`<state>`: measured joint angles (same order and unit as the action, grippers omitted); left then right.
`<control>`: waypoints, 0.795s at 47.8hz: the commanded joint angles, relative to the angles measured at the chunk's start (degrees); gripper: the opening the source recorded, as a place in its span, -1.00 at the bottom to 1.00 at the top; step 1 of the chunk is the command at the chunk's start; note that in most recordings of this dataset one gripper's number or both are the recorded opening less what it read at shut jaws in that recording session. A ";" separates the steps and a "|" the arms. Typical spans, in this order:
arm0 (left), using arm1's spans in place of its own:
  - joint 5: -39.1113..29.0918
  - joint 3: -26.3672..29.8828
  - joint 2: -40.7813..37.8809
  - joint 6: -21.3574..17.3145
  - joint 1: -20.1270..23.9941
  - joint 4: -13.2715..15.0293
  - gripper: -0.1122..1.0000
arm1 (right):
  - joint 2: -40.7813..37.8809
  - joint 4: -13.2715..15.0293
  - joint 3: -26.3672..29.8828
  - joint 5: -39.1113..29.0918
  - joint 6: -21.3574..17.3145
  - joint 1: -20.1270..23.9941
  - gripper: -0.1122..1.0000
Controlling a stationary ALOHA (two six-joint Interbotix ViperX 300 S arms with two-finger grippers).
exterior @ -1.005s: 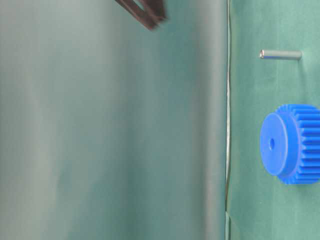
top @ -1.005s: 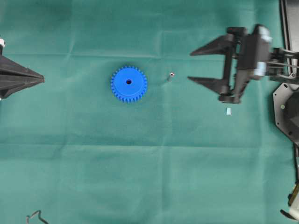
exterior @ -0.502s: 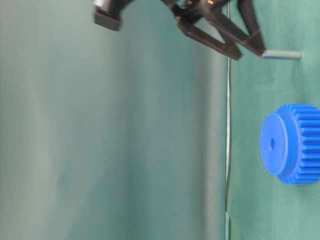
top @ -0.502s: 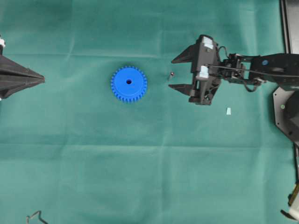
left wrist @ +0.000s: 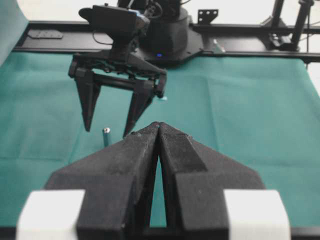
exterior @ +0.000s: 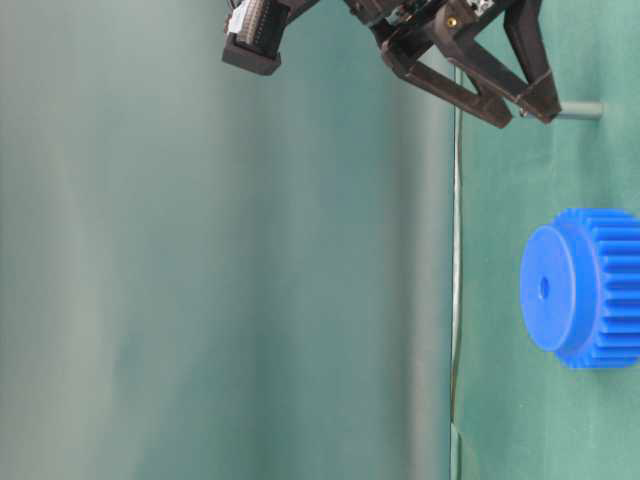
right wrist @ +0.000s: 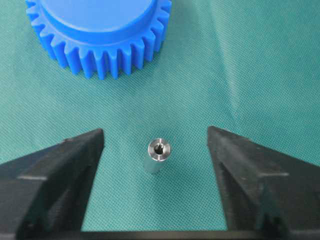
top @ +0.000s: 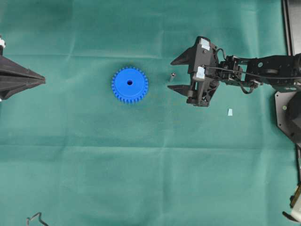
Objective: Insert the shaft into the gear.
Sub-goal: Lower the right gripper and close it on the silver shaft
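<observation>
Shaft: we see the tiny grey metal cylinder pin [right wrist: 158,155] standing upright on the green cloth [top: 141,160], right of the gear and near it.
Gear: the bright blue toothed plastic gear [top: 130,84] lies flat, hole up, left of centre.
Right gripper [top: 175,74]: fingers apart, one on either side of the pin (no contact that we can see).
Left gripper [left wrist: 158,127]: fingers pressed together, at the far left edge, well apart from the gear.
Scrap: a small pale flat scrap [top: 230,112] lies right of the right gripper.

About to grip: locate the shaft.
The shaft stands upright on the green cloth, right of the gear overhead, between the right gripper's open jaws.
</observation>
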<state>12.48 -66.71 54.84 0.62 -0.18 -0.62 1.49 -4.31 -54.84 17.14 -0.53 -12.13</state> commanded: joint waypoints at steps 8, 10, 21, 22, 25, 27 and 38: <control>0.09 1.49 -0.35 0.00 0.18 -0.18 -0.80 | 0.53 -0.18 0.70 -0.88 -0.18 0.18 -0.13; 0.09 1.49 -0.35 0.00 0.18 -0.18 -0.80 | 0.53 -0.18 0.70 -0.88 -0.18 0.18 -0.31; -0.88 1.49 -0.09 0.00 0.18 -0.18 -0.80 | 0.53 -0.18 1.05 -0.79 -0.18 0.18 -0.51; -0.97 1.49 -0.09 0.09 0.18 -0.09 -0.80 | 0.53 -0.18 1.05 -0.79 -0.18 0.18 -0.51; -1.14 1.58 -0.09 0.00 0.18 -0.18 -0.80 | 0.53 -0.18 1.23 -0.88 -0.18 0.18 -0.51; -1.23 1.58 -0.09 0.09 0.18 -0.18 -0.80 | 0.70 -0.18 1.41 -0.97 -0.18 0.18 -0.51; -1.32 1.58 -0.09 0.18 0.18 -0.18 -0.80 | 5.19 0.00 4.13 -7.29 0.26 0.18 -0.51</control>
<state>10.90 -66.71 55.11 0.70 -0.18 -0.70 3.52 -4.31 -53.00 12.48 -0.35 -11.95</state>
